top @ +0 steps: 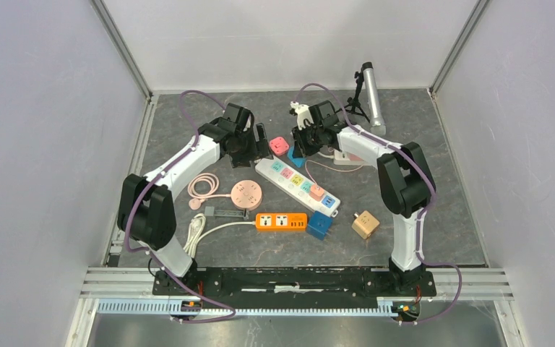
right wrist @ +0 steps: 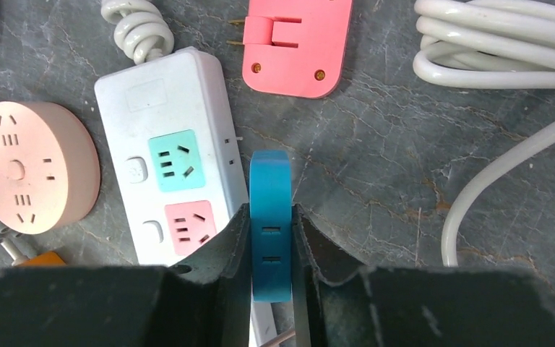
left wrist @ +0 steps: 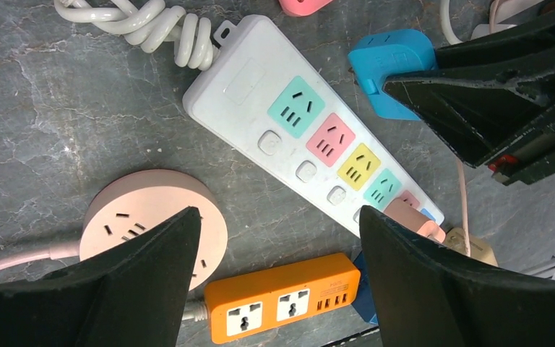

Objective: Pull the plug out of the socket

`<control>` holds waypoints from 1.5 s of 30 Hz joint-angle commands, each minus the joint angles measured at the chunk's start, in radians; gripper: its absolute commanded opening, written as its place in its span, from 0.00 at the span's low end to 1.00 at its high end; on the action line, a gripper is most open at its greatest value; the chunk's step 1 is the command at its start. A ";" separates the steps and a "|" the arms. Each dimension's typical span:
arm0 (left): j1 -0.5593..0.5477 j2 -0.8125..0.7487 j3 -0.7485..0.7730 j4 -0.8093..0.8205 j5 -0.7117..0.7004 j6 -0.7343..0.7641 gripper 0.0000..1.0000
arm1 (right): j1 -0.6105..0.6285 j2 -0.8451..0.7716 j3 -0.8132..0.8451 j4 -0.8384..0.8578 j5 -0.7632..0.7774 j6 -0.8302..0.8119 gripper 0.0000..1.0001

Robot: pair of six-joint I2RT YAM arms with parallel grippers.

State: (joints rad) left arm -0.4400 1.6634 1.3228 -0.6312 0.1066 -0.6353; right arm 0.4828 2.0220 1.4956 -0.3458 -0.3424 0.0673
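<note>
**A:** Where is the blue plug sitting?

**B:** It is standing on edge in the lower middle of the right wrist view, just beside the strip and level with its teal and pink sockets. It is not sitting in any socket.

**A:** And what is the right gripper doing?

**B:** It is pinching that plug, with one finger pressing on each flat side. From above, the pair is showing just above the centre of the frame, at the strip's upper left end. I cannot tell whether the plug is resting on the table or hanging clear of it.

**A:** Is the left gripper holding anything?

**B:** No. Its fingers are spreading wide with nothing between them, and it is hovering over the strip. In its view the round socket is peeking out at lower left and the orange strip is lying along the bottom edge.

**A:** Is anything occupying the strip?

**B:** A salmon plug is sitting in a socket near its lower right end.

**A:** What else is lying around?

**B:** A pink adapter is lying just beyond the strip's upper end, between the two grippers. A blue cube is touching the orange strip's right end, and a tan cube is lying to the right of it.
</note>
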 commanded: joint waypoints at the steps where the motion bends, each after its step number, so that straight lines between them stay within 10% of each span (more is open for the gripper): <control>1: -0.002 -0.034 0.004 0.011 0.003 0.047 0.88 | -0.012 0.037 0.054 0.004 -0.101 -0.027 0.26; 20: -0.002 0.003 0.012 0.010 0.017 0.044 1.00 | -0.023 -0.059 0.056 0.034 0.026 -0.032 0.73; 45: -0.066 0.196 0.041 0.088 0.125 -0.044 0.91 | -0.019 -0.709 -0.487 -0.116 0.033 -0.135 0.76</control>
State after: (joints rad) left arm -0.4747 1.8191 1.3266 -0.5705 0.2207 -0.6411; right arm 0.4625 1.4036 1.1187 -0.4011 -0.2665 -0.0139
